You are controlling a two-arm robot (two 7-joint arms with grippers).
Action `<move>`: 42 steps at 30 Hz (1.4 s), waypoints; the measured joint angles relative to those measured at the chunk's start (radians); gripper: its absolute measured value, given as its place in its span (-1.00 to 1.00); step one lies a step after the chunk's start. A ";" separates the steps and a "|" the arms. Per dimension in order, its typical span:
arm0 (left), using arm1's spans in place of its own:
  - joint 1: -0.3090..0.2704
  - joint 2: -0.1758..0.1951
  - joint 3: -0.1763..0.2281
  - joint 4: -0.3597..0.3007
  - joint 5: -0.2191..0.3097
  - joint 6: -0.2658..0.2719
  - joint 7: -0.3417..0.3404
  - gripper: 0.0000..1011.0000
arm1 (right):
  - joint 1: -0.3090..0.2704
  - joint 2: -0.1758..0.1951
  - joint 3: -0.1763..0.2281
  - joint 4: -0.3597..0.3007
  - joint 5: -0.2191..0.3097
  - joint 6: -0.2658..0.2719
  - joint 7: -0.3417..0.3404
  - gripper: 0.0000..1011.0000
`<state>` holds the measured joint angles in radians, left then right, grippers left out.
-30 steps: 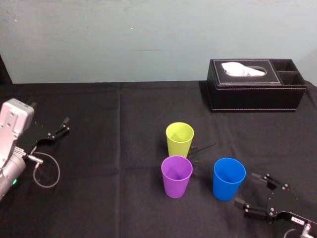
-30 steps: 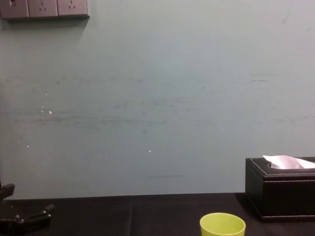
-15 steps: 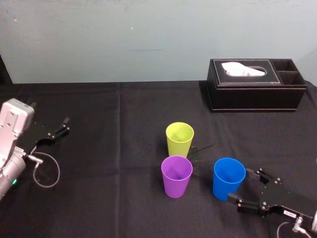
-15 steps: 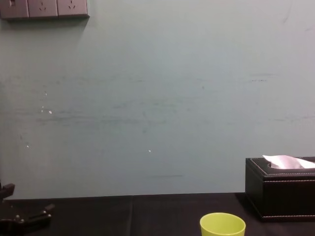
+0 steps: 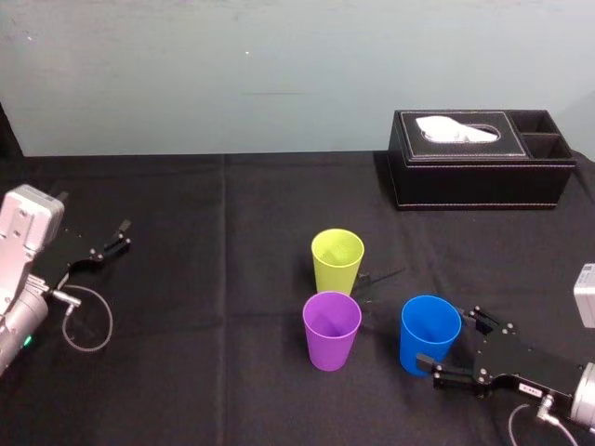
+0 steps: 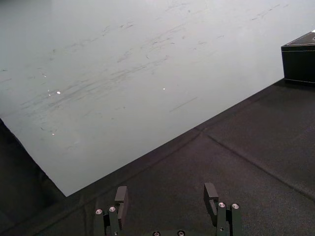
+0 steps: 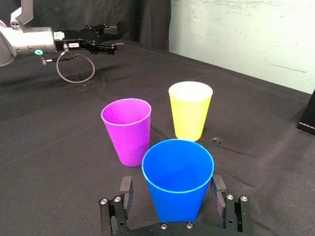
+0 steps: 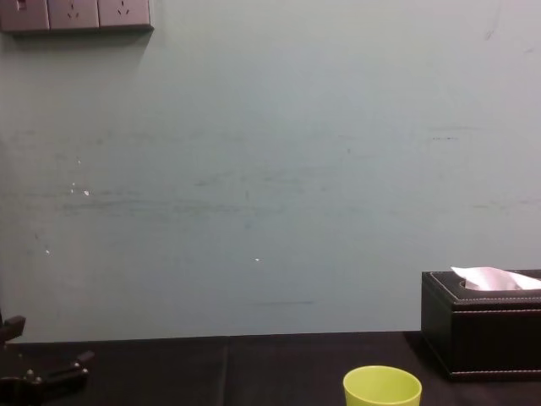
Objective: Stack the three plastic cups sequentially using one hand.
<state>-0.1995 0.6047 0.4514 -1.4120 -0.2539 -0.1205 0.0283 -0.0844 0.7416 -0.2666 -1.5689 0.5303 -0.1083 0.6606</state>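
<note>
Black counter: right gripper, released, straddles the blue cup at the purple cup's three o'clock, so I'd squeeze gently mid-wall; left gripper idles released at nine

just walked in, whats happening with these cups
The right gripper is at the blue cup, its open fingers on either side of the cup and not closed on it. The purple cup and the lime-green cup stand upright and apart on the black table, so nothing is stacked yet. The left gripper sits idle at the table's far left, open.
</note>
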 joint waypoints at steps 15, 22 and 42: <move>0.000 0.000 0.000 0.000 0.000 0.000 0.000 1.00 | 0.056 -0.030 -0.039 0.022 -0.045 0.019 -0.035 0.98; 0.000 0.000 0.000 0.000 0.000 0.000 0.000 1.00 | 0.055 -0.029 -0.038 0.022 -0.043 0.019 -0.032 0.98; 0.000 0.000 0.000 0.000 0.000 0.000 0.000 1.00 | 0.052 -0.026 -0.035 0.021 -0.036 0.015 -0.025 0.45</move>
<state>-0.1995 0.6047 0.4514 -1.4120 -0.2539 -0.1206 0.0283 -0.0321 0.7153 -0.3012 -1.5474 0.4947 -0.0929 0.6355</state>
